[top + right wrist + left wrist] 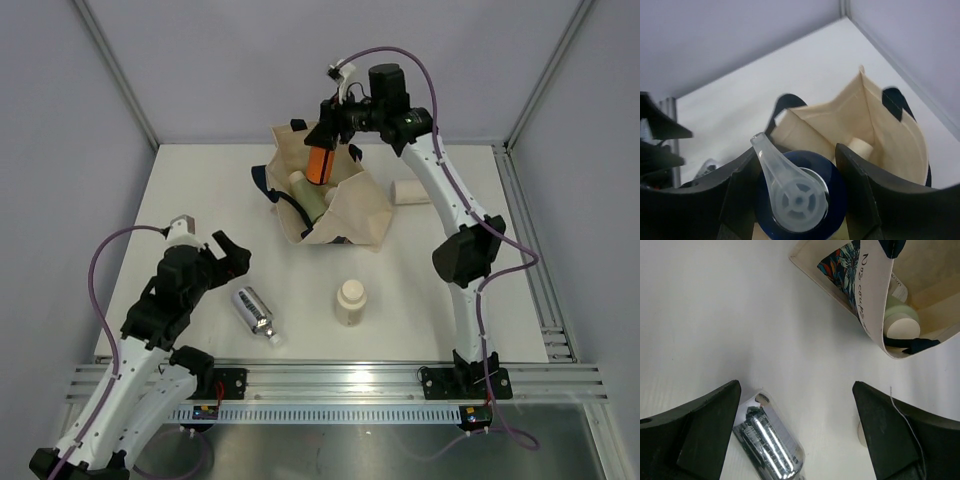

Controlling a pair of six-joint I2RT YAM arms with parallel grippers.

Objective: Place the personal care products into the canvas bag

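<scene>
The beige canvas bag (352, 208) lies open at the back centre, with a pale green bottle (310, 196) inside it. My right gripper (324, 132) is shut on a small orange bottle (319, 163) and holds it over the bag's mouth. In the right wrist view its dark cap with a clear pump top (799, 196) sits between the fingers, above the bag (885, 125). My left gripper (228, 256) is open and empty, just above and beyond a shiny silver bottle (254, 313) that lies on the table. That silver bottle (769, 441) shows between the open fingers.
A beige bottle (350, 301) stands in front of the bag. A cream-white bottle (410, 191) lies to the bag's right. The left wrist view shows the bag's floral panel (846, 267) and the green bottle's cream cap (902, 326). Frame posts stand at the back corners.
</scene>
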